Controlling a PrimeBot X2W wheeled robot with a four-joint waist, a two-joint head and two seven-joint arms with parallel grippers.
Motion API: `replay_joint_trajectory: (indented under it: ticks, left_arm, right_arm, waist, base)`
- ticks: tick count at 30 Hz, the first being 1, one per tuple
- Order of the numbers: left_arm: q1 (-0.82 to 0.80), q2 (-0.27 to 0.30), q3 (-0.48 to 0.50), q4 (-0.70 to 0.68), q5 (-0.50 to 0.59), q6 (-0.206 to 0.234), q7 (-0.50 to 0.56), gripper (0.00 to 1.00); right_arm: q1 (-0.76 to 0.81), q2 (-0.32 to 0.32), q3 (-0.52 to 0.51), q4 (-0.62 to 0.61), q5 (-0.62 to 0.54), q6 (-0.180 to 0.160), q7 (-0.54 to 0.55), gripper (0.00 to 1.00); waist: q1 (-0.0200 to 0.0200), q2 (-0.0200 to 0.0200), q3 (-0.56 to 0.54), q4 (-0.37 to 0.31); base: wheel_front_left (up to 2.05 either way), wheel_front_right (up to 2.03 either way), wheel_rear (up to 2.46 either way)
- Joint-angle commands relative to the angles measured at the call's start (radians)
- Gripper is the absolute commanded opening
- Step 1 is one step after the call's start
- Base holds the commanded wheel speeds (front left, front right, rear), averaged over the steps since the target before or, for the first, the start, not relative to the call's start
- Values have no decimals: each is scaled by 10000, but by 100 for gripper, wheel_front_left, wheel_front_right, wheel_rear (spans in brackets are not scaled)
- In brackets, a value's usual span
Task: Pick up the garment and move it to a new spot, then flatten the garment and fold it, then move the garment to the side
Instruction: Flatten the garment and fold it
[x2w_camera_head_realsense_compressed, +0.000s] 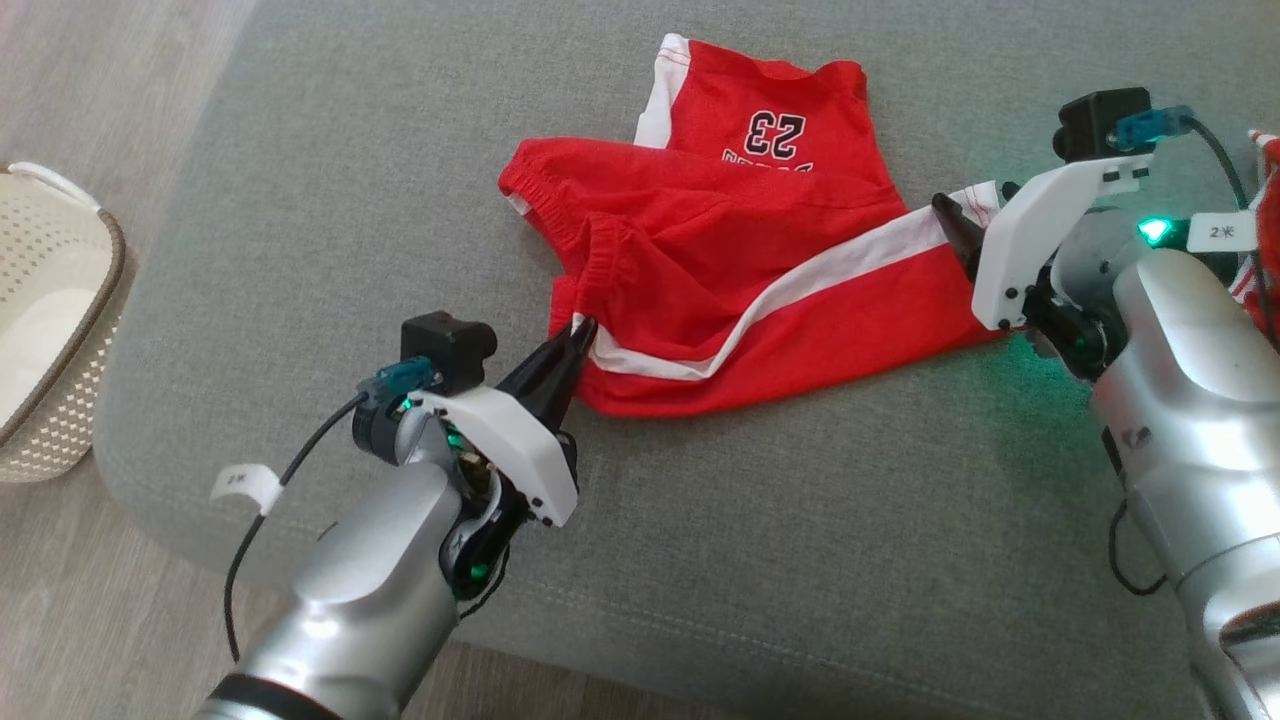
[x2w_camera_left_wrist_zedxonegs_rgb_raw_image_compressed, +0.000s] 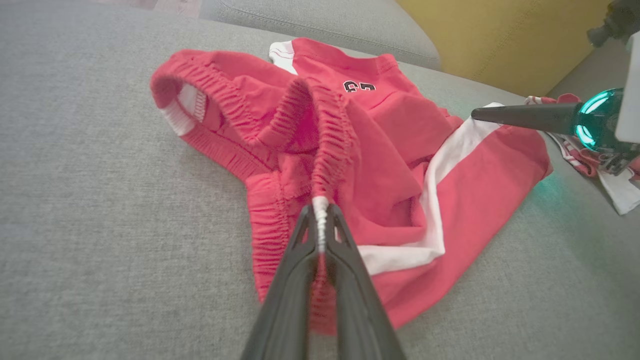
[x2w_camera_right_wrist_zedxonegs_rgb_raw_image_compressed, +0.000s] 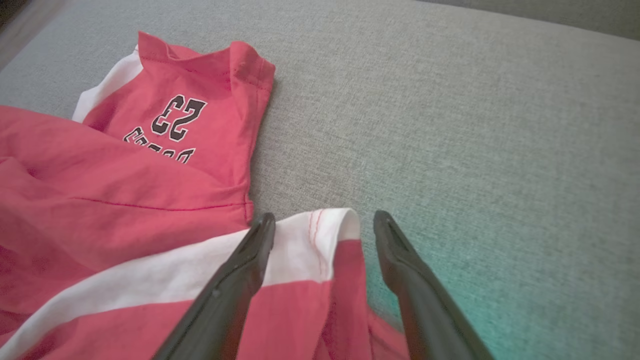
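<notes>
Red shorts (x2w_camera_head_realsense_compressed: 740, 250), numbered 23, lie crumpled on the grey sofa cushion (x2w_camera_head_realsense_compressed: 800, 520). The left pincer (x2w_camera_head_realsense_compressed: 580, 325) is clamped on the near end of the elastic waistband. The right pincer (x2w_camera_right_wrist_zedxonegs_rgb_raw_image_compressed: 324, 222) stands spread wide, with the white-striped hem corner between its fingers. A woven basket (x2w_camera_head_realsense_compressed: 115, 260) stands on the floor at left.

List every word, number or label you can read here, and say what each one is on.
"23": black number printed on the red shorts, upside down in the head view.
Lettering beside the 23: cut off by a fold, unreadable.
"2" followed by an unclear mark: on the white right-arm tag.
White left-arm tag: too blurred to read.
</notes>
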Motion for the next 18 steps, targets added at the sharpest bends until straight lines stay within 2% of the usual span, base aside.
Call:
replay_joint_trajectory:
  ticks: [1, 2, 3, 4, 5, 10, 18]
  left_arm:
    - [-481, 152, 250, -195, -62, -43, -146, 0]
    - [-508, 151, 242, -173, -78, -48, -158, 0]
    - [-532, 151, 235, -151, -92, -52, -171, 0]
    - [-554, 152, 229, -128, -105, -55, -183, 0]
    - [-576, 152, 224, -106, -118, -58, -195, 0]
    - [-666, 157, 191, 7, -184, -71, -246, 0]
    - [-707, 333, 278, 121, -366, -80, -289, 0]
  right_arm:
    - [-391, 41, 199, -207, 132, 65, -106, 100]
    - [-435, 49, 270, -130, 182, 65, -118, 100]
    - [-477, 53, 349, -59, 232, 65, -124, 79]
    - [-520, 50, 422, 4, 279, 65, -148, 33]
    - [-562, 51, 497, 50, 334, 65, -184, 0]
    - [-656, -13, 800, 202, 660, 65, -535, 0]
    - [-332, -269, 1293, -134, 1285, 65, -2006, 0]
  waist:
    - [0, 0, 18, 4]
    - [0, 0, 31, 4]
    - [0, 0, 42, 2]
    - [0, 0, 52, -2]
    - [0, 0, 63, -6]
    - [0, 0, 60, -28]
    - [0, 0, -480, -277]
  base:
    - [0, 0, 0]
    - [0, 0, 0]
    - [0, 0, 0]
    - [0, 0, 0]
    - [0, 0, 0]
    - [0, 0, 0]
    - [0, 0, 0]
